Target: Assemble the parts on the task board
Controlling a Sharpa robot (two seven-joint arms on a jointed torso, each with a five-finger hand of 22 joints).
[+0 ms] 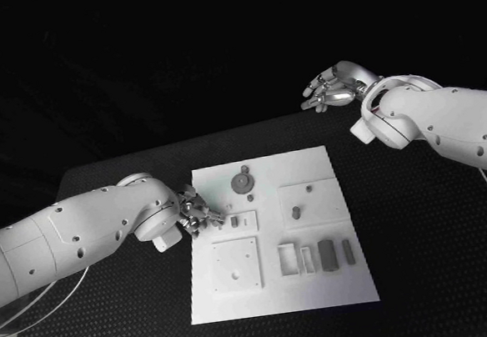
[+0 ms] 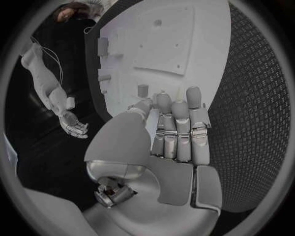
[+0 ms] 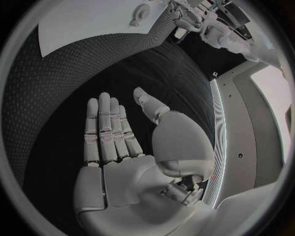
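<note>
The left hand (image 1: pixel 196 214) is down at the left edge of the white board (image 1: pixel 333 291), fingers (image 2: pixel 178 115) curled, thumb and index fingertip brought together, tips reaching over the rim toward a small upright part (image 2: pixel 142 90) just beyond them. Something small is most likely held in that hand; the fingers are curled, not extended. The right hand (image 1: pixel 332 89) is up and well clear past the table's (image 1: pixel 450 259) far edge, palm flat, fingers together and empty.

The other parts sit untouched across the board: a round piece (image 1: pixel 243 181) near the far edge, a square plate (image 1: pixel 237 263) toward the near left corner, a frame (image 1: pixel 288 258) and two short bars (image 1: pixel 326 254) beside it. So this looks like the placing of a part already picked, with assembly barely begun. Next, I reckon, the left hand must open thumb and finger and let its part go without knocking it over, a fine release.
</note>
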